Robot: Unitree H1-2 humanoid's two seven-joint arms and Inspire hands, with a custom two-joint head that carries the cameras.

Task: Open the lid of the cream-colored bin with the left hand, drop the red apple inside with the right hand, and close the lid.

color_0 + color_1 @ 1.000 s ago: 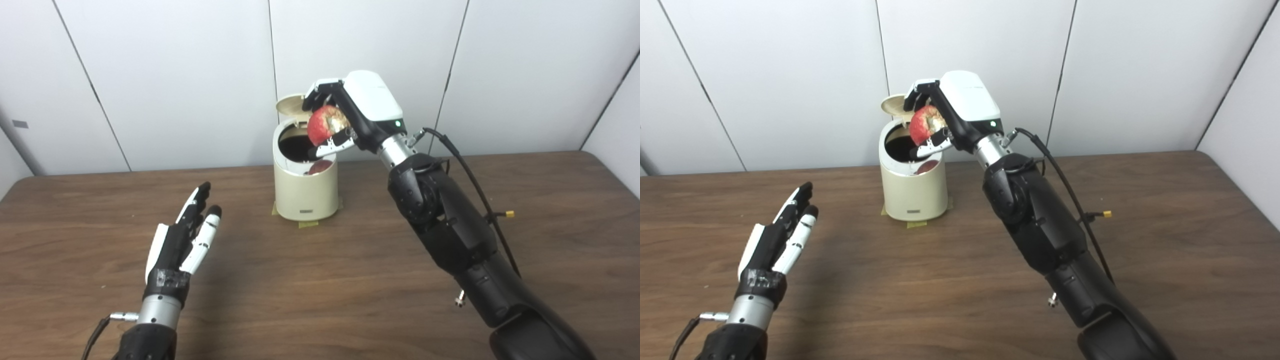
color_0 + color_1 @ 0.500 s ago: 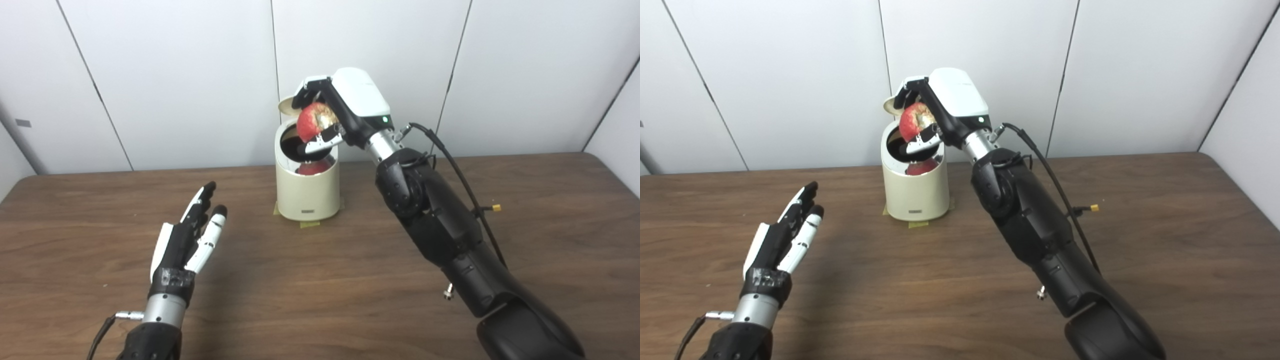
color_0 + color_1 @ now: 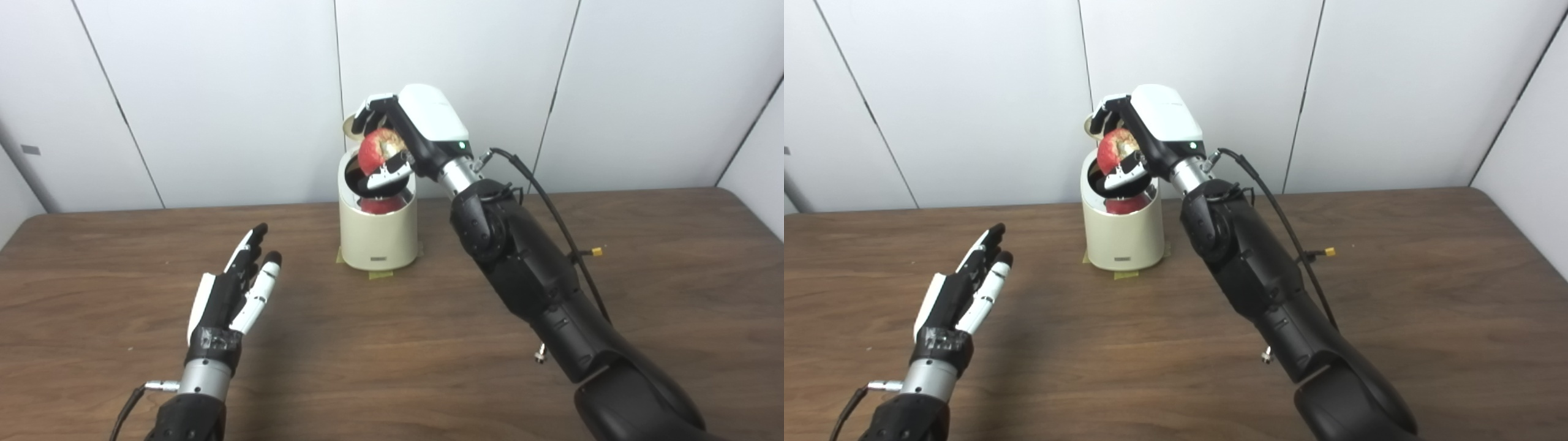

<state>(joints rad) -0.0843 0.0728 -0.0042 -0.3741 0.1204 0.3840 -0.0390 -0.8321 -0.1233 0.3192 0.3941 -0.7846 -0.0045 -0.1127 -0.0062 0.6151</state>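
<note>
The right robot hand [image 3: 401,144] was closed around the apple [image 3: 375,153], holding it just above the open mouth of the bin [image 3: 378,236], whose lid [image 3: 351,125] stood tipped up behind. The left robot hand [image 3: 236,294] hovered over the bench [image 3: 392,355], fingers spread and holding nothing, well apart from the bin. Released off-centre, the apple could strike the rim and roll off, or the unheld lid might drop shut first.

The apple [image 3: 375,151] hangs above the bin [image 3: 378,239], which stands mid-table [image 3: 674,257].
</note>
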